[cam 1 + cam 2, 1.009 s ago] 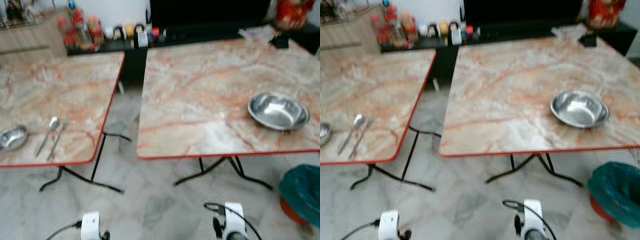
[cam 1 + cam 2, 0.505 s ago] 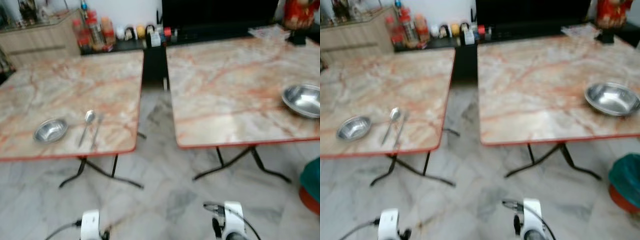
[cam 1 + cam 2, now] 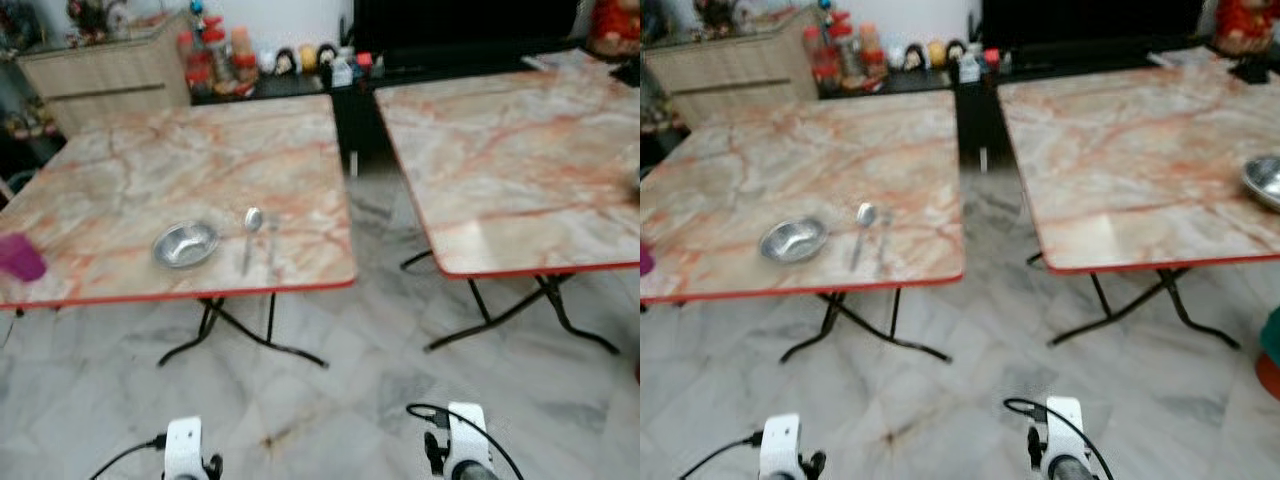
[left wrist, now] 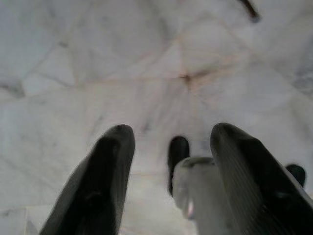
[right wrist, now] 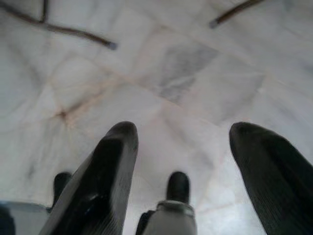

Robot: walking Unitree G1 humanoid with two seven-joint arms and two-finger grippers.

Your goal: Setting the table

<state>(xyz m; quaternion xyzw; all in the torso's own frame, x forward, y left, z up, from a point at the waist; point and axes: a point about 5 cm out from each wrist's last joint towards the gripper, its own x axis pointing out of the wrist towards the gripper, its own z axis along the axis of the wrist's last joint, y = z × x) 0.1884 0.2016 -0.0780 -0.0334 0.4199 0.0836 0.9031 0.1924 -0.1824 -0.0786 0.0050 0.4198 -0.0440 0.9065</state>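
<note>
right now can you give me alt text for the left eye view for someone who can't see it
Two marble-patterned folding tables with red edges stand apart on a pale marble floor. The left table holds a small steel bowl with a spoon and a second utensil beside it, and a pink object at its left edge. The right table looks mostly bare.

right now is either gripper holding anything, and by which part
Nothing is held. The left gripper and right gripper hang open over the bare floor.

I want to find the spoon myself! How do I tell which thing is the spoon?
Look at the left marble table with the red edge. Near its front edge sits a small metal bowl, and the spoon lies just right of it. It has a round shiny head, unlike the thinner utensil beside it.
</note>
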